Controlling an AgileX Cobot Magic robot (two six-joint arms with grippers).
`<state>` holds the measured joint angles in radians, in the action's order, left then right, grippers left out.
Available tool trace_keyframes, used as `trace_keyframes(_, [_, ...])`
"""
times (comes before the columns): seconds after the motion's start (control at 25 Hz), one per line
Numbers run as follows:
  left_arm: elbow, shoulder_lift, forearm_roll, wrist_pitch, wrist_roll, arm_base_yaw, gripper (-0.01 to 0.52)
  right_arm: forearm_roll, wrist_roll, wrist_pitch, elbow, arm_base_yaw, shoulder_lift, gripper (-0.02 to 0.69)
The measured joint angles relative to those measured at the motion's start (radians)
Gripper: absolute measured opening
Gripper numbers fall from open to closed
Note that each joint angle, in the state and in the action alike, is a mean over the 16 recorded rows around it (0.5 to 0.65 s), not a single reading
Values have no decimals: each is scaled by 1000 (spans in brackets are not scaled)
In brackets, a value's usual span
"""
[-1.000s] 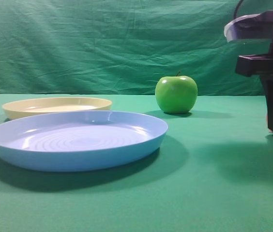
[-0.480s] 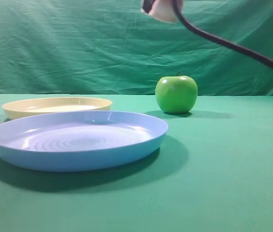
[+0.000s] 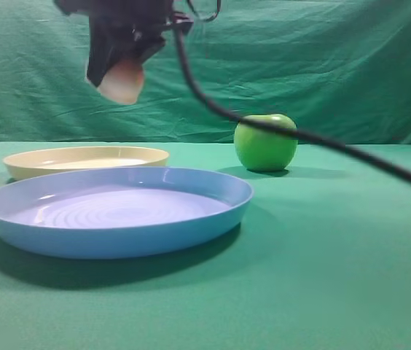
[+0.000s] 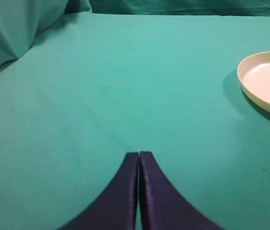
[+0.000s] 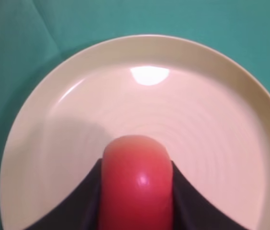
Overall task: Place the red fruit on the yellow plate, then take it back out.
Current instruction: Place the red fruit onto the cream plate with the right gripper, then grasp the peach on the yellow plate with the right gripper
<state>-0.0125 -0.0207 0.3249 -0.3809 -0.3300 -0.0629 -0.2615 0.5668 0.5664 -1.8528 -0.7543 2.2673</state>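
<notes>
The red fruit (image 5: 136, 184) is clamped between the dark fingers of my right gripper (image 5: 136, 167), which hangs in the air straight above the yellow plate (image 5: 211, 120). From the exterior high view the fruit (image 3: 122, 80) shows as a pale pinkish lump under the gripper (image 3: 122, 69), well above the yellow plate (image 3: 85, 157) at the back left. My left gripper (image 4: 139, 154) is shut with nothing in it, low over the green cloth, with the yellow plate's rim (image 4: 264, 76) off to its right.
A larger light-blue plate (image 3: 118, 211) stands in front of the yellow one. A glossy green apple (image 3: 265, 142) sits at the back, right of centre. The right arm's black cable (image 3: 300, 135) slants across the view in front of the apple.
My right gripper has swept with the fruit from the right edge, up across the top, to the upper left over the yellow plate. The plates and green apple have not moved.
</notes>
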Motion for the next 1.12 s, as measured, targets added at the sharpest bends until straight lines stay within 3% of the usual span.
trace_keyframes(0.32, [0,0,0,0,0,0,0,6,8,22,-1,-4,-1,559])
trace_keyframes(0.44, [0,0,0,0,0,0,0,20,-19,73,-2,0,-44,580])
trace_keyframes(0.56, [0,0,0,0,0,0,0,45,-66,149,-3,5,-106,518])
trace_keyframes(0.92, [0,0,0,0,0,0,0,179,-338,428,-3,21,-351,165])
trace_keyframes(1.12, [0,0,0,0,0,0,0,272,-494,523,25,25,-485,30])
